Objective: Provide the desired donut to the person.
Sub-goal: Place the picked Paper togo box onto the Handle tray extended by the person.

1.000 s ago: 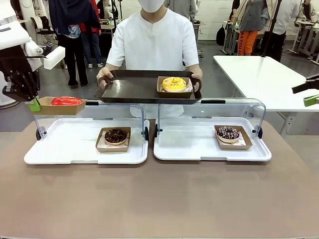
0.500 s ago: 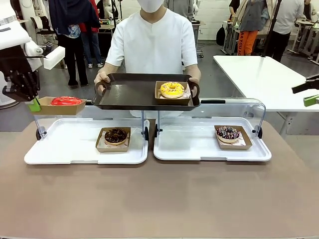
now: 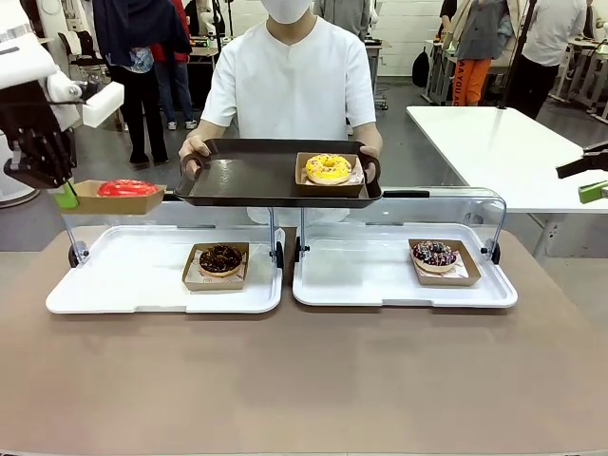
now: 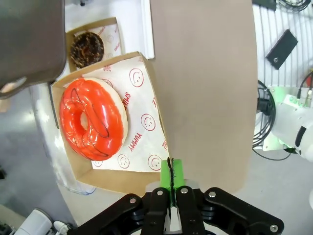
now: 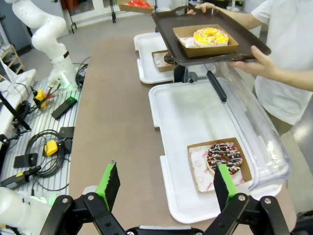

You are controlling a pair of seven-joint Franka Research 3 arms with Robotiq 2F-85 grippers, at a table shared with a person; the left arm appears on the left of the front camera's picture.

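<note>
My left gripper (image 3: 65, 197) (image 4: 171, 183) is shut on the edge of a cardboard box (image 3: 114, 199) (image 4: 139, 127) that holds a red glazed donut (image 3: 125, 188) (image 4: 93, 119), held in the air above the left white tray (image 3: 95, 294). The person (image 3: 294, 81) in white stands across the table holding a dark tray (image 3: 247, 176) (image 5: 171, 29) with a yellow donut (image 3: 329, 168) (image 5: 211, 35) in its box on the right side. My right gripper (image 5: 166, 183) stands open at the far right, its green pad tip (image 3: 594, 190) at the picture's edge.
A chocolate donut (image 3: 220, 258) (image 4: 87, 47) lies boxed on the left white tray. A sprinkled chocolate donut (image 3: 435, 253) (image 5: 224, 156) lies boxed on the right white tray (image 3: 361, 285). Clear hinged lids (image 3: 399, 214) stand raised behind both trays. Bystanders stand far behind.
My left gripper has lifted the red donut's box slightly. The person has lowered the dark tray slightly and brought it a little closer to me.
</note>
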